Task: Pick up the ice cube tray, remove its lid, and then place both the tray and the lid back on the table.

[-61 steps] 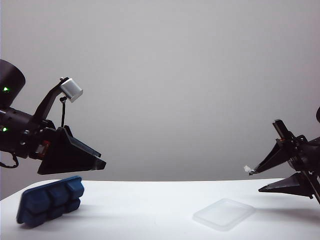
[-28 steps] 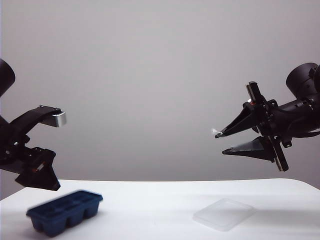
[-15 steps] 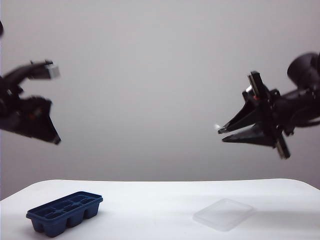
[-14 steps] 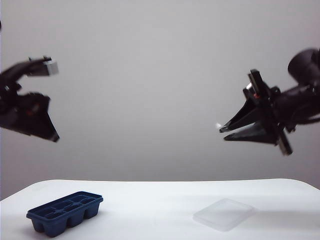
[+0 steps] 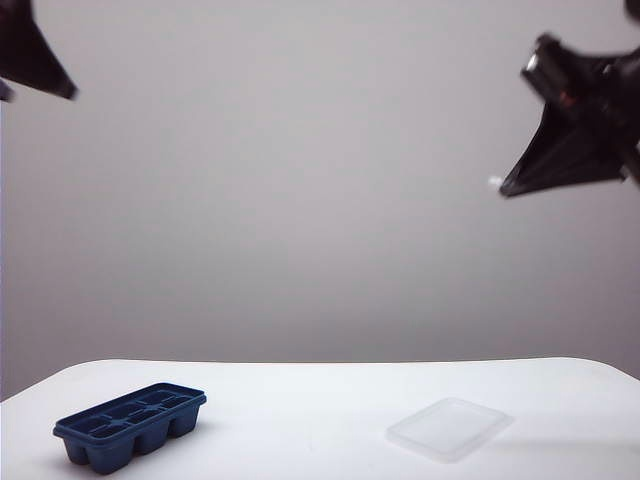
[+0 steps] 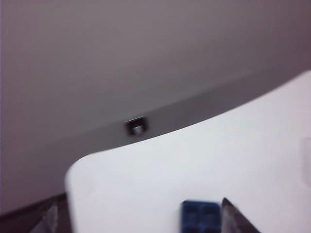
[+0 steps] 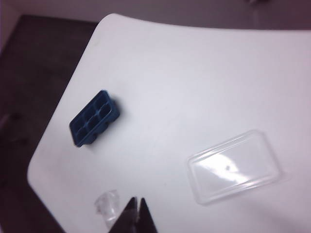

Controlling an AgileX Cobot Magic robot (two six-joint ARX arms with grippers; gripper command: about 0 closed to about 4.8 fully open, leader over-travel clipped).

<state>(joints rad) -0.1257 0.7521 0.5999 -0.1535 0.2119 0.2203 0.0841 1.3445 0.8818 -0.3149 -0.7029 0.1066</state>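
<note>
Exterior view, tray: the ice cube tray (image 5: pixel 130 427) stands upright on the table (image 5: pixel 320 400) at the left, with its cells open to the top and no cover on it.
Exterior view, lid: the lid (image 5: pixel 449 428) lies flat on the table at the right, well apart from the tray.
Exterior view, left gripper: the left gripper (image 5: pixel 35 60) is now high in the upper left corner, mostly out of the picture; one second ago it hung just above the tray.
Exterior view, right gripper: the right gripper (image 5: pixel 512 186) is high at the right edge, and its jaws, which stood apart one second ago, have come together.
Left wrist view, tray: only one end of the ice cube tray (image 6: pixel 200 215) shows at the edge of the picture, far below the camera.
Left wrist view, left gripper: two fingertips (image 6: pixel 232 213) stand wide apart with nothing between them; the picture is blurred.
Right wrist view, things: the ice cube tray (image 7: pixel 94 118) and the lid (image 7: pixel 234 165) both rest on the table (image 7: pixel 194 77), apart from each other.
Right wrist view, right gripper: the right gripper (image 7: pixel 136 204) has its tips pressed together and holds nothing.
Meaning for the task: both things are set down and released, and both arms have pulled up and away, so the task appears to be finished.
</note>
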